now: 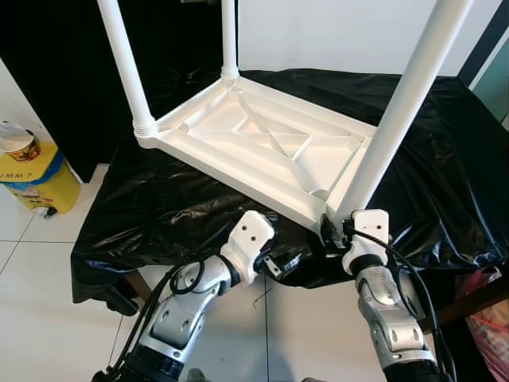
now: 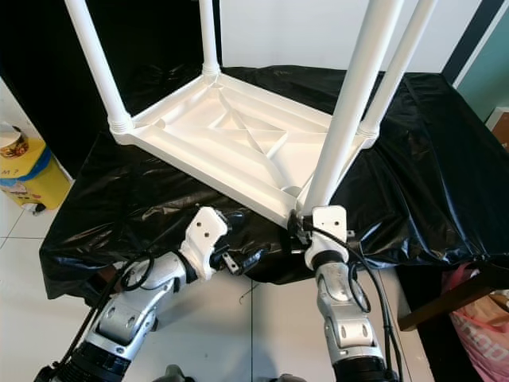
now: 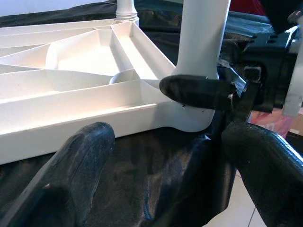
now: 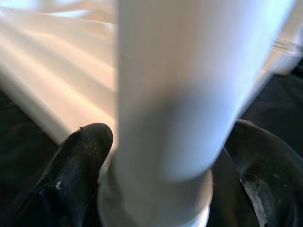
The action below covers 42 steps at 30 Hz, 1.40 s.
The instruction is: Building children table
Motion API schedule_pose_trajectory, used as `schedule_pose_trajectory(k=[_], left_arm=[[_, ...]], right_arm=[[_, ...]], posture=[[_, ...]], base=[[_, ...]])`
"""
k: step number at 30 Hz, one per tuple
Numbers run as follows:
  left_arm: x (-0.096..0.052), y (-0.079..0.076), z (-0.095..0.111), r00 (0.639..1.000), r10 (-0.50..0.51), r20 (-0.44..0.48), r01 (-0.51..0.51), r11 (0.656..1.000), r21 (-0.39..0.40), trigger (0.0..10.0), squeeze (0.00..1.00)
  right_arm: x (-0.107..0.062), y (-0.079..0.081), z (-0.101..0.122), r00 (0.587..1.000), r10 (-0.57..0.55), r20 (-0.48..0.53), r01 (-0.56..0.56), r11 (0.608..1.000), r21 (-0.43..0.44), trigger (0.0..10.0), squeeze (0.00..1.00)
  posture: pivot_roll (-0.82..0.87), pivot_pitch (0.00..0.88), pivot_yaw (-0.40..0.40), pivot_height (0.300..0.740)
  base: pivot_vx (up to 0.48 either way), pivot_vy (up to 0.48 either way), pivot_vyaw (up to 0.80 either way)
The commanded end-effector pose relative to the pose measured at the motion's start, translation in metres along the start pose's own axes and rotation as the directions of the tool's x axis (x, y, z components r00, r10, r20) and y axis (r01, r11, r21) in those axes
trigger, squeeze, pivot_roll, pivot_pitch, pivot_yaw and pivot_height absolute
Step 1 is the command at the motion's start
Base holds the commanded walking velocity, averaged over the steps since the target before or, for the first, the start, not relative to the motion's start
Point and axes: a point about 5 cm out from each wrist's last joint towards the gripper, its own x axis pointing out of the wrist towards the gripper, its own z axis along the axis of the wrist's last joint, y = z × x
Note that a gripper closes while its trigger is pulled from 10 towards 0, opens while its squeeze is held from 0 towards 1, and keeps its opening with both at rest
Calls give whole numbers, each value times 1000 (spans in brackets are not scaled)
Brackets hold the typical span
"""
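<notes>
Right end effector [image 2: 305, 225] open around near table leg [image 2: 350, 111] | left end effector [image 1: 280, 267] spread, beside upturned tabletop [image 1: 262, 147]

One tabletop [image 2: 238, 135], four legs [image 2: 350, 111], two grippers [image 2: 298, 227].

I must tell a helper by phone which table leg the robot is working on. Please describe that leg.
On the black-covered table lies a white tabletop, upside down, its legs pointing up. The leg meant stands at the near corner on the robot's right. It alone has the right gripper at its base, jaws either side.
</notes>
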Motion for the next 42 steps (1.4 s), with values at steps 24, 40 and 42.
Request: schedule_pose_trajectory(k=[24,40,42], left_arm=[[-2,0,-3,1000,-8,-5,8,1000,-3,10000,0],[-3,0,-3,1000,-18,-10,18,1000,-1,10000,0],[-4,2,-3,1000,-17,-12,17,1000,1,10000,0]], right_arm=[[11,-24,-4,916,401,-30,-401,910,-103,0,0],[9,-26,-13,968,246,-45,-249,966,-72,10000,0],[8,-21,-15,986,158,-46,-161,984,-71,10000,0]], posture=[[12,41,-70,740],[3,59,-59,740],[5,62,-58,740]], base=[[0,0,0],[0,0,0],[0,0,0]])
